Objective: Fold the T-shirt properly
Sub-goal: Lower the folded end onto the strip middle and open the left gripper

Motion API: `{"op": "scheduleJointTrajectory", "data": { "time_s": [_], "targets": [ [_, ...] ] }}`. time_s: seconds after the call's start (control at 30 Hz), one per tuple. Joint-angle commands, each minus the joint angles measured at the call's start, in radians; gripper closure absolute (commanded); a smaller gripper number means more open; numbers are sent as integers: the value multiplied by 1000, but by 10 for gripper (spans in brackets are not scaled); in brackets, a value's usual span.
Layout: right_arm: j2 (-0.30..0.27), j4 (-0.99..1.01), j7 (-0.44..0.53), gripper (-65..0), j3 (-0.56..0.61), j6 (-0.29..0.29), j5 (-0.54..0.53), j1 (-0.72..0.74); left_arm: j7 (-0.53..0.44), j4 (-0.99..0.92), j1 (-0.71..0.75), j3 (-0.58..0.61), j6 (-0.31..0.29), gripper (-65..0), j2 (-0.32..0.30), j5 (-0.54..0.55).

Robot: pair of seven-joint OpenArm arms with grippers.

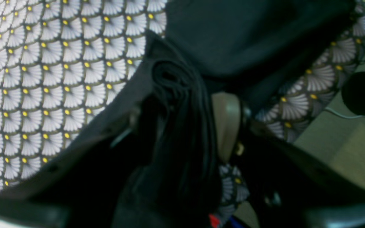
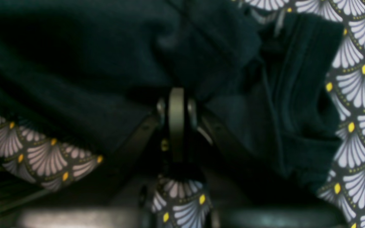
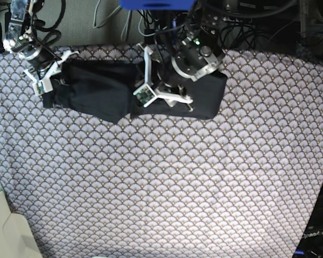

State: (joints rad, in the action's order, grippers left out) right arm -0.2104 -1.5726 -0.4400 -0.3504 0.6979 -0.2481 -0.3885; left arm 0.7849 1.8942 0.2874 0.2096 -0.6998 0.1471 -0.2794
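We saw the tablecloth [image 3: 167,183], grey scallop print with yellow dots, covering the whole table. The shirt [image 3: 97,88], plain black, lay in a long band across the far edge of the cloth, bunched and creased, running from the far-left corner in the base view to past centre. Both arms were down on it at the far side.

The left gripper [image 1: 182,117] sat at the middle of the band, on the right in the base view. In the left wrist view its fingers stood apart with a rolled bunch of shirt [image 1: 176,104] between them; one pale pad [image 1: 225,123] showed bare beside the fabric, so we saw no clamp there.

The right gripper [image 2: 176,107] was at the shirt's end by the far-left corner in the base view. In the right wrist view its fingers were pressed together, with shirt [image 2: 106,63] gathered right at the tips; it looked pinched on the fabric, though the view was blurred. Table edge and cloth hem [image 2: 43,155] showed just below.
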Motion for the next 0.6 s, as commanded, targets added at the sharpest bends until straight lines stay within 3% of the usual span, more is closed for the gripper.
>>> {"op": "scheduleJointTrajectory", "data": {
  "time_s": [0.0, 0.33, 0.5, 0.57],
  "targets": [
    [-10, -9, -3, -4, -5, 0, 0, -3, -22, 21, -3, 3, 2, -283, 10, 18],
    [-14, -9, -3, -4, -5, 0, 0, -2, -22, 81, -9, -2, 2, -281, 10, 32],
    [-14, -9, -3, -4, -5, 0, 0, 1, -11, 97, -14, -121, 2, -276, 10, 216],
    [-14, -9, -3, -4, -5, 0, 0, 1, -9, 92, -23, -198, 2, -232, 10, 280]
  ]
}}
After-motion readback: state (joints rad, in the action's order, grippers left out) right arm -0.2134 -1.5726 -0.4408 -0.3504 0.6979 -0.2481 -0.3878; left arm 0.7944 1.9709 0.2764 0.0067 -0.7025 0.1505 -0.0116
